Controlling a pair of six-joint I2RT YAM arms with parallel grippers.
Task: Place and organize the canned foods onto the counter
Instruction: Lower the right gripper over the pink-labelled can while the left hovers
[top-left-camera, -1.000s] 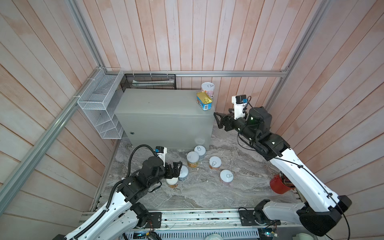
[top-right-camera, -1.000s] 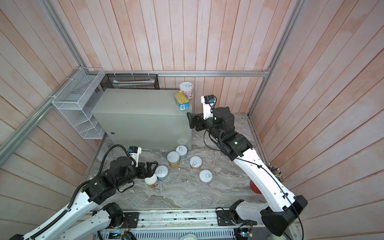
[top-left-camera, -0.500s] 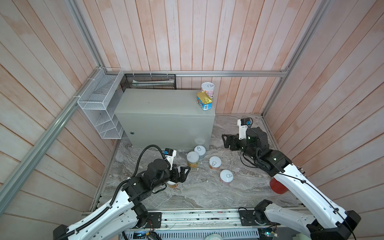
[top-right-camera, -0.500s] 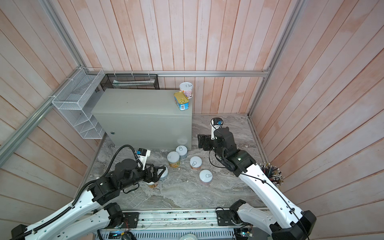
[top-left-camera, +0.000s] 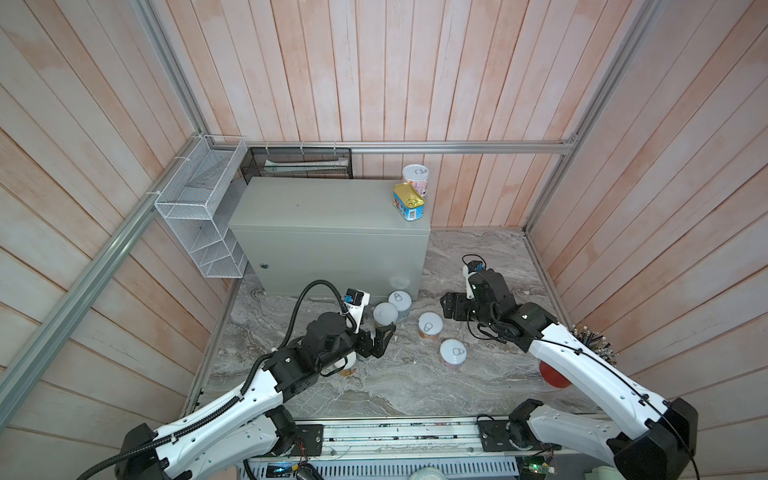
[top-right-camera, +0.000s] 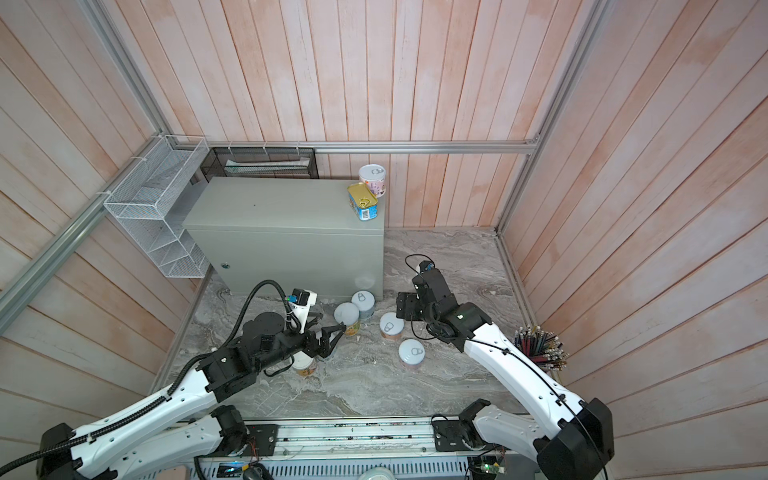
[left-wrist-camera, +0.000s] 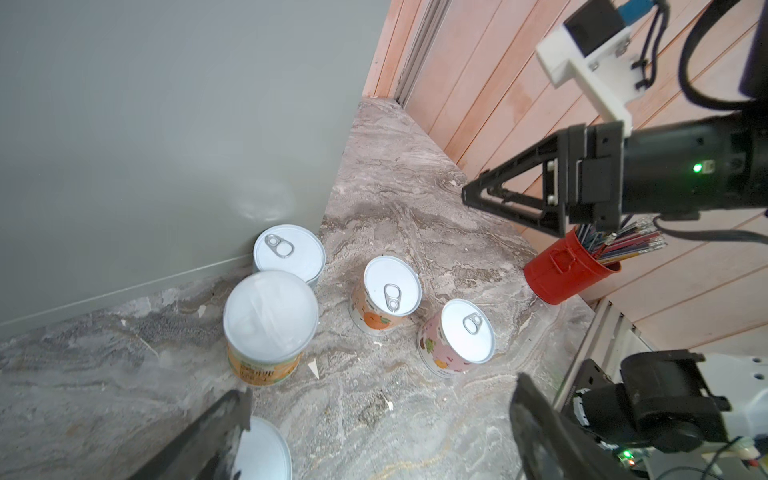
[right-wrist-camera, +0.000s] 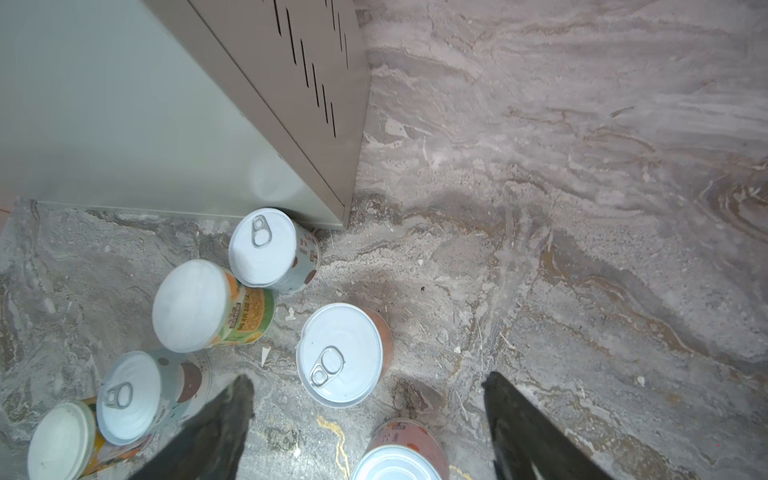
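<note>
The right claw (top-left-camera: 448, 306), wide and empty, hangs well above the floor (top-left-camera: 478, 257), to the right of the cans. The left claw (top-left-camera: 384, 340), wide too, is farther left.

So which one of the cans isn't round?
The gold-topped blue tin on the grey box, beside the pink can. It is rectangular with a gold top; the others are round with pale lids.
</note>
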